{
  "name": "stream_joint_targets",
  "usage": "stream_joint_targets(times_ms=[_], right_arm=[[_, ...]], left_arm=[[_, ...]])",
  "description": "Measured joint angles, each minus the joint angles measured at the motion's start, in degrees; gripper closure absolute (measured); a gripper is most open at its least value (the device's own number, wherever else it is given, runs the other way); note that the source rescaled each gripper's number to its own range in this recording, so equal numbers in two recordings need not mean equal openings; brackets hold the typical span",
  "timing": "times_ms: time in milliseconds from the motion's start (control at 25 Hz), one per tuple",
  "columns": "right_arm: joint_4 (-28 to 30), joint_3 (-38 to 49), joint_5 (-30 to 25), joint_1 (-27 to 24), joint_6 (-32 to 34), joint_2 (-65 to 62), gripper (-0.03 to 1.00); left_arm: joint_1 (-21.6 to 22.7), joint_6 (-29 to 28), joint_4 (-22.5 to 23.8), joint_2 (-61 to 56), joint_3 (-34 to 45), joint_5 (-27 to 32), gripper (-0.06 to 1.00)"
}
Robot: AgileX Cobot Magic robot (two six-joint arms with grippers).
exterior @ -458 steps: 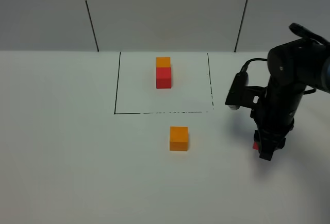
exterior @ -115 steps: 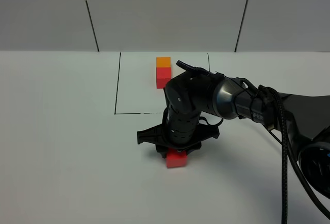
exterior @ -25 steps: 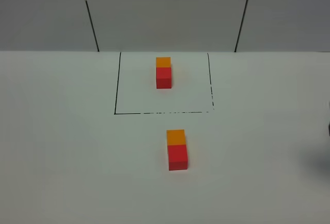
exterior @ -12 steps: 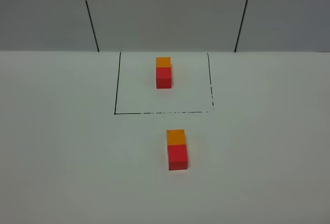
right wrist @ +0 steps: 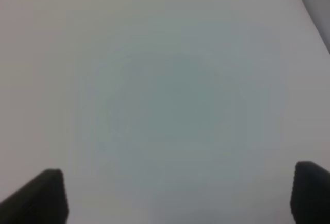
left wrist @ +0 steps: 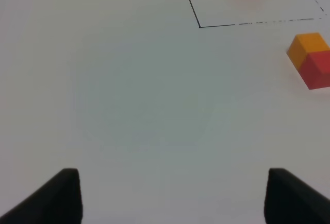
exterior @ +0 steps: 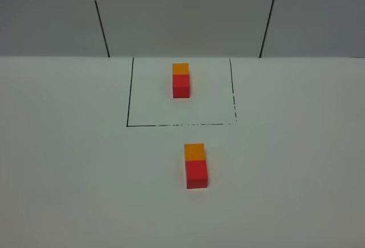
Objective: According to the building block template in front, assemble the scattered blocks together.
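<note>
We see the task as essentially done. On the white surface point(exterior: 68, 174) the scattered blocks now sit as a joined pair: the orange cube point(exterior: 194, 151) touches the red cube point(exterior: 197, 174), orange at twelve o'clock of red, in one straight line. This matches the building block template point(exterior: 181, 80), which lies inside the black outline point(exterior: 129, 94) at twelve o'clock of the assembled pair, well apart from it and across the outline's near edge. In the template, too, orange sits at twelve o'clock of red, so the colour order and the direction agree, as far as we can judge.

Neither arm shows in the high view. In its wrist view, the left claw point(left wrist: 172, 195) has its two dark fingertips point(left wrist: 67, 193) standing wide apart over bare surface, released and grasping nothing; the joined pair appears far off toward one edge of that picture. The right claw point(right wrist: 180, 195) likewise shows its fingertips point(right wrist: 49, 193) spread with only blank surface between them, so we read it as released and empty.

What is left, in our judgement, is little or nothing: perhaps only for the arms to rest. The seam between the two cubes looks closed, though we cannot tell how tightly.
</note>
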State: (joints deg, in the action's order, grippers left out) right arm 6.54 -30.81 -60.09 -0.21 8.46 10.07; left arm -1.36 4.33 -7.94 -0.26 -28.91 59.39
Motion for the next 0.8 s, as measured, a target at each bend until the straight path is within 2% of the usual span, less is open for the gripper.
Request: stream_joint_targets(times_ms=[400, 800], right_arm=[[0.0, 1.7, -0.1, 0.0, -0.1, -6.9, 0.23], [0.2, 2.3, 0.0, -0.1, 0.2, -7.0, 0.23]], left_arm=[[0.0, 0.0, 0.0, 0.0, 0.0, 0.0, 0.05], [0.0, 0.0, 0.0, 0.0, 0.0, 0.0, 0.05]])
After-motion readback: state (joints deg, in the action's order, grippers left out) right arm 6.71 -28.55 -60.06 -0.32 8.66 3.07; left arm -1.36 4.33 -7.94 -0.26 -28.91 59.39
